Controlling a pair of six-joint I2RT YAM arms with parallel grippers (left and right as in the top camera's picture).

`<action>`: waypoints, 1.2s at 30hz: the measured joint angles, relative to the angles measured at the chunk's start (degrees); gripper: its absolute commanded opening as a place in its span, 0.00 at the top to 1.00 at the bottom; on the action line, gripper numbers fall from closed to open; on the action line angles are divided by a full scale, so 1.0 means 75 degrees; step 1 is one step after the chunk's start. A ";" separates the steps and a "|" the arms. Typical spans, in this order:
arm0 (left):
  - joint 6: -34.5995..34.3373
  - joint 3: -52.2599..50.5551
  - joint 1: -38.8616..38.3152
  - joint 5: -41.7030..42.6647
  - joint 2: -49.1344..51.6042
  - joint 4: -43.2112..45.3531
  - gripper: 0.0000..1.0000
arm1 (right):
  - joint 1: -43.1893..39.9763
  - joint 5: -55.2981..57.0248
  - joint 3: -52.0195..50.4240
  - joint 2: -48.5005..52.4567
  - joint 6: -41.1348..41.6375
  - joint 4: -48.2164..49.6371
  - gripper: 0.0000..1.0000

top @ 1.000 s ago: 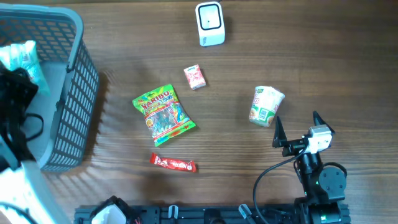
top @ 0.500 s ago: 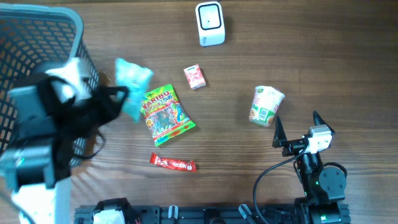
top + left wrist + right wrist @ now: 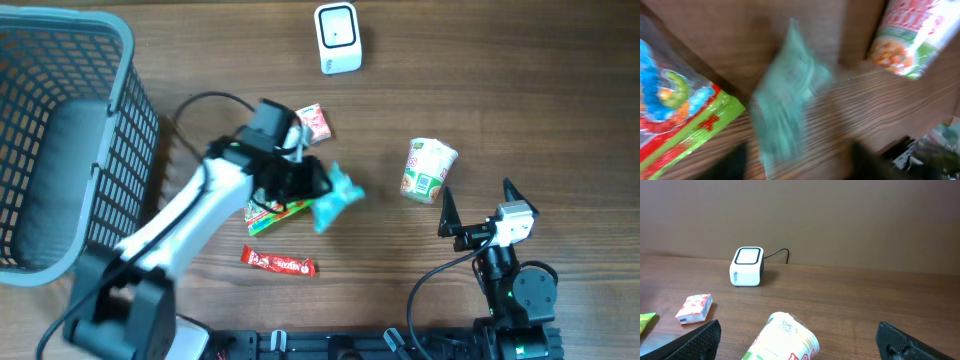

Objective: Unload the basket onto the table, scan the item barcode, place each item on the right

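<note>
My left gripper (image 3: 312,182), above the candy bag (image 3: 262,212): its jaws grip the teal packet (image 3: 336,197), which is just beside the bag and near the noodle cup (image 3: 428,170). My right gripper (image 3: 476,213): jaws wide apart, empty.

Resembles a mock shop checkout: white barcode scanner (image 3: 337,38) on a wood-grain table (image 3: 520,90), grey plastic basket (image 3: 125,120) well to its left, cup noodles (image 3: 428,170), pink packet (image 3: 316,123) and snack bar (image 3: 279,263) nearer.
</note>
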 measured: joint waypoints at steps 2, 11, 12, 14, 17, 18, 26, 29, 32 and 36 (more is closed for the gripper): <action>-0.0111 -0.0023 -0.0023 0.0003 0.0122 0.0023 0.00 | 0.0000 0.0000 0.0000 0.0000 0.0000 0.0000 0.00; -0.0414 0.0717 0.0656 -0.0187 -0.0769 0.0382 0.00 | 0.0000 0.0000 0.0000 0.0000 0.0000 0.0000 0.00; -0.0460 0.0965 0.0664 -0.0385 -0.0799 0.0370 0.00 | 0.0000 0.0000 0.0000 0.0000 0.0000 0.0000 0.00; -0.0507 0.1326 0.0664 -0.0793 -0.0740 0.0312 0.00 | 0.0000 0.0000 0.0000 0.0000 0.0000 0.0000 0.00; -0.0510 0.1603 0.0574 -0.1524 -0.0396 0.0691 0.00 | 0.0000 0.0000 0.0000 -0.0003 0.0000 0.0000 0.00; -0.0510 0.1635 0.0501 -0.1848 -0.0184 0.0825 0.00 | 0.0000 0.0000 0.0000 0.0000 0.0000 0.0000 0.00; -0.0533 0.1635 -0.0318 -0.3692 0.1982 0.2777 0.00 | 0.0000 0.0000 0.0000 0.0000 0.0000 0.0000 0.00; -0.0545 0.1638 -0.0315 -0.3995 0.2448 0.3372 0.00 | 0.0000 0.0000 0.0000 0.0000 0.0000 0.0000 0.00; -0.0562 0.1638 -0.0318 -0.4217 0.2841 0.3564 0.00 | 0.0000 0.0000 0.0000 0.0000 -0.0003 0.0000 0.00; -0.0562 0.1638 -0.0396 -0.4331 0.3185 0.3611 0.08 | 0.0000 0.0000 0.0000 0.0000 0.0000 0.0000 0.00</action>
